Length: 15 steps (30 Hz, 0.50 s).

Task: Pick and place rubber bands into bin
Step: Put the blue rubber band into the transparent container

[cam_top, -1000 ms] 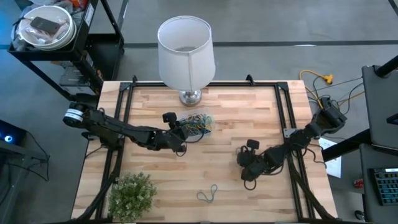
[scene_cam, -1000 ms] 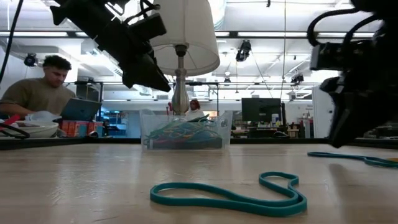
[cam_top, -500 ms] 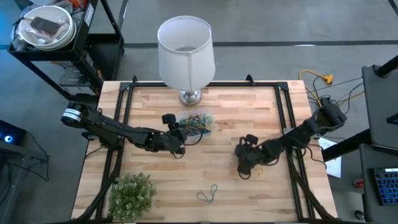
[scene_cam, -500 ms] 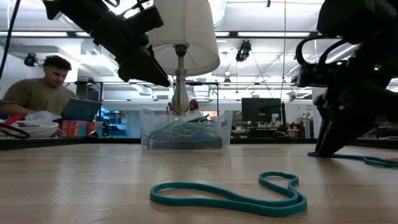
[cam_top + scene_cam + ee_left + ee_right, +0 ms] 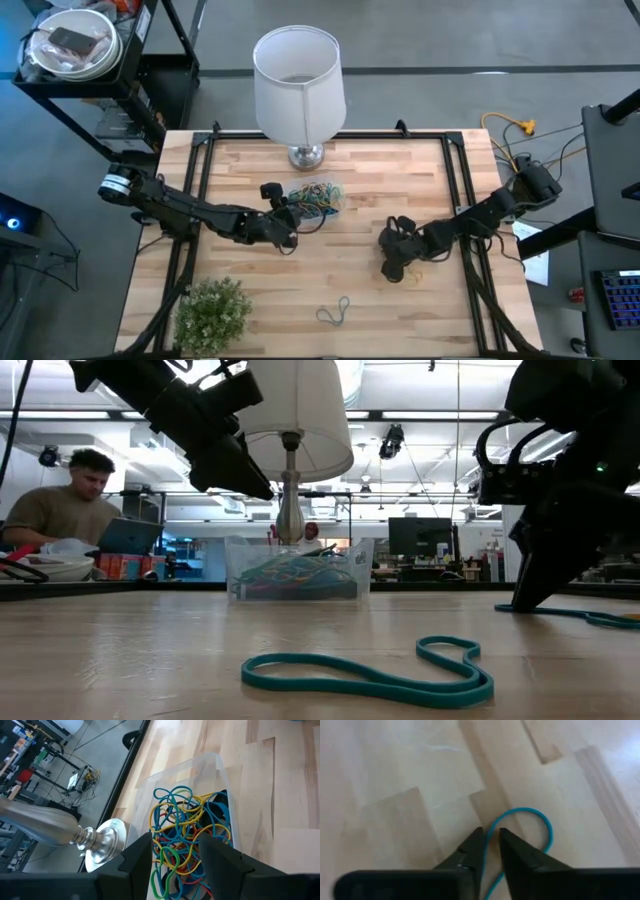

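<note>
Your high view, left gripper point(image 5: 290, 240) beside the clear plastic bin point(image 5: 318, 198) of mixed-colour rubber bands point(image 5: 316, 196), fingers spread, empty; your right wrist view, right gripper point(image 5: 490, 842) nearly closed, straddling a thin teal rubber band point(image 5: 540, 822) on the wooden table point(image 5: 395, 780).

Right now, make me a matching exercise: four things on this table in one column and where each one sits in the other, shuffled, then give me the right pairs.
Things:
1. bin
2. lamp
3. potted plant
4. right gripper

Places:
A. table's near left corner
B. far edge, centre
C. mid-table, full of colourful rubber bands, by the left gripper
D. tips down at a teal band on the wood

Pairs: 1-C, 2-B, 3-A, 4-D
</note>
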Each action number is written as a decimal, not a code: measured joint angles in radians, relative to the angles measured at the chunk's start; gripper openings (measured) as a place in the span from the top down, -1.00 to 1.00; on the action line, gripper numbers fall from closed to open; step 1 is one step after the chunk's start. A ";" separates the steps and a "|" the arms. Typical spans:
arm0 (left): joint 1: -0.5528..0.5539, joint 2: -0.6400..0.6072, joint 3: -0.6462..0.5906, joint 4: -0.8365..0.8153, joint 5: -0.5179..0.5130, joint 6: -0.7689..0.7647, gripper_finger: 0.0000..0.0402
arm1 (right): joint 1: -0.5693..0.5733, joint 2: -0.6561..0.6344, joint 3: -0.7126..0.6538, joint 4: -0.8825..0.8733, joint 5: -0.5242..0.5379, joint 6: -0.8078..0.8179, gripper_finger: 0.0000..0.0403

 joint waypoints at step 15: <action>-0.003 0.000 0.000 -0.003 0.000 0.001 0.27 | 0.015 0.013 0.024 0.228 -0.024 -0.504 0.96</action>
